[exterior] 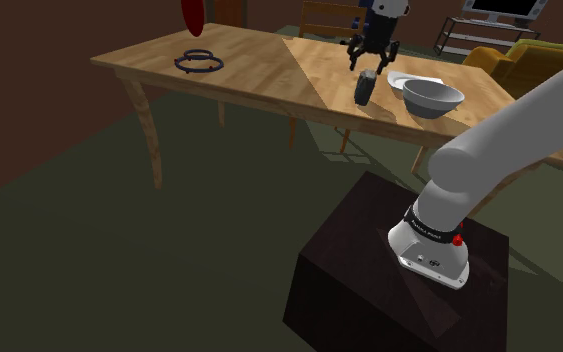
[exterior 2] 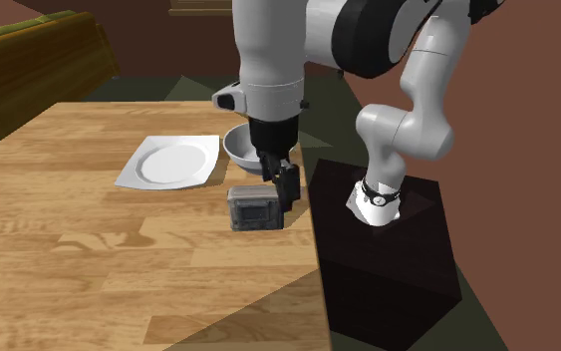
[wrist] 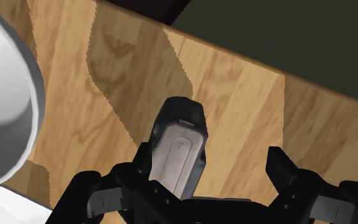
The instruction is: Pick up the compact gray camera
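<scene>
the small gray camera stands on the wooden worktop, close to the edge that faces the robot's stand. it stands up on its thin side, with its flat back turned toward the second exterior view.

the black gripper hangs just over the camera and points down. its two fingers are wide apart and hold nothing. in the wrist view the camera sits between the fingers, nearer to one of them than to the other. i cannot tell if that finger touches it.

a gray bowl sits just beside the camera, also near that edge. a white square plate lies flat next to the bowl, farther in from the edge. a dark ring lies well apart from them, near the far end of the worktop.

the white arm goes up from the stand and bends over the worktop. a wooden chair stands behind the worktop, and a yellow sofa is off to the side. the floor is dark green.
</scene>
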`<state>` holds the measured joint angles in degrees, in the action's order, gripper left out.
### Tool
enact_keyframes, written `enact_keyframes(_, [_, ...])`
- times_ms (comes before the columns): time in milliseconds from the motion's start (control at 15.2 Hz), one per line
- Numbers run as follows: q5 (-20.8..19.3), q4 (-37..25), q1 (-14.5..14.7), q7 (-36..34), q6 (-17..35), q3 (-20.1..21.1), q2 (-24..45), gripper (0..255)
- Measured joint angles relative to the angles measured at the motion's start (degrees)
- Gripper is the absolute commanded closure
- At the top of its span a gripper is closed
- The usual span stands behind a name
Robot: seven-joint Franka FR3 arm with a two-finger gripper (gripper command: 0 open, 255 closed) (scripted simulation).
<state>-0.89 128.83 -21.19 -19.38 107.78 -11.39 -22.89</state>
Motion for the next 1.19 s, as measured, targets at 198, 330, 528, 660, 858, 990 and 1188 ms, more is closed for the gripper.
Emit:
enact_keyframes(198, [0.54, -0.48, -1.89, -2.15, 2.02, -1.84, 1.91, 0])
enact_keyframes(330, [0.56, 0.89, -2.22, -2.45, 3.47, -2.13, 1.91, 0])
enact_keyframes(528, [0.63, 2.90, -2.28, -2.47, 5.91, -2.27, 2.33, 0])
enact_keyframes(660, [0.70, 3.98, -2.30, -2.28, 7.41, -2.42, 2.77, 0])
enact_keyframes(858, [0.74, 4.31, -2.27, -2.31, 7.95, -2.42, 2.90, 255])
enact_keyframes(990, [0.74, 4.33, -2.27, -2.35, 7.98, -2.41, 2.85, 255])
enact_keyframes(1188, [0.75, 4.33, -2.27, -2.34, 8.00, -2.41, 2.85, 255])
